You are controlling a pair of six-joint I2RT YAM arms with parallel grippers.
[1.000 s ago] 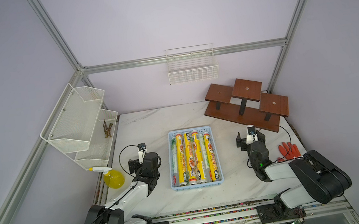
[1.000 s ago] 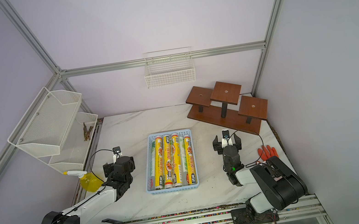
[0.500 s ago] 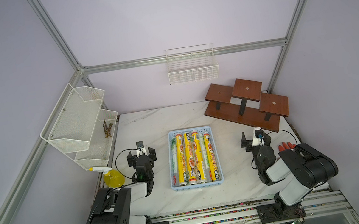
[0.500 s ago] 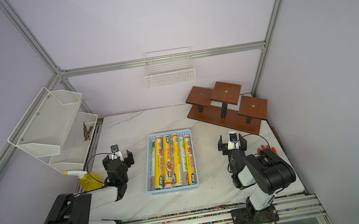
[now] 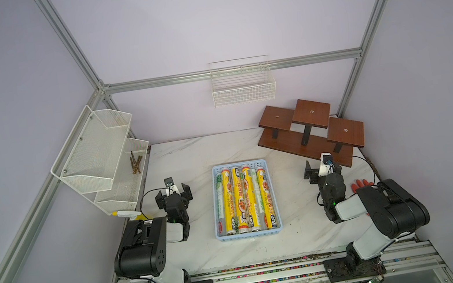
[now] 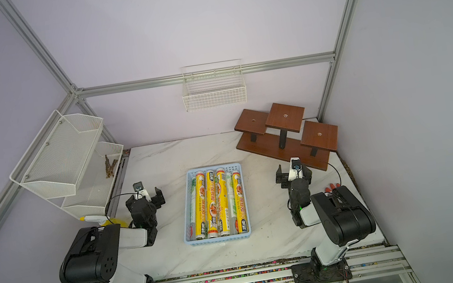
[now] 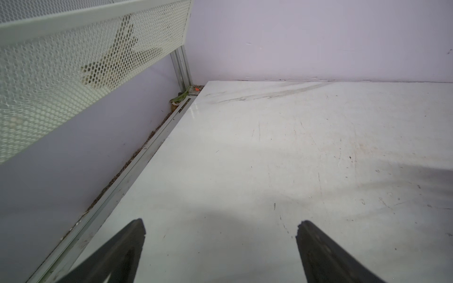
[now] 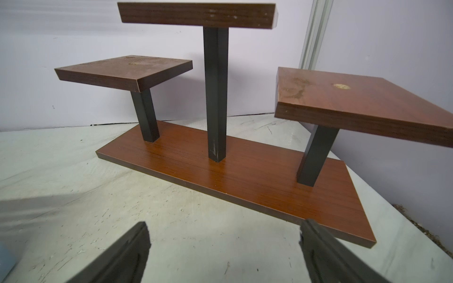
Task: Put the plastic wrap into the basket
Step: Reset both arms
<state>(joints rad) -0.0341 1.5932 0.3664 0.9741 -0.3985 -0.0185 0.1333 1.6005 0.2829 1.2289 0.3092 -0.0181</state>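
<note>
So the white marble table (image 5: 185, 160) takes up most of both top views, and the two-tier mesh rack (image 5: 92, 150) hangs off the frame along its left edge. At the back right there's a brown wood stand (image 5: 309, 133) with three little platforms on dark posts, which fills the right wrist view too (image 8: 245, 171). A white wire basket (image 5: 243, 88) is mounted on the back wall. In the middle of the table sits the blue basket (image 5: 250, 234), and the wrap (image 5: 240, 201) is all in it. The rolls lie side by side lengthwise, mostly yellow, with a couple of pale green-print ones tucked in between, and they pretty much fill the basket from end to end. Both arms are folded low, one on each side of the basket and well apart from it. The left gripper (image 7: 220, 227) is over bare table near the rack, jaws spread wide with nothing between them. The right gripper (image 8: 223, 230) faces the stand, its jaws also wide apart and holding nothing. An orange glove (image 5: 361, 184) pokes out beside the right arm. A yellow spray bottle (image 5: 126, 214) sits just under the rack by the left arm, and a few brown sticks (image 5: 135, 163) lie on the rack's lower tier.
</note>
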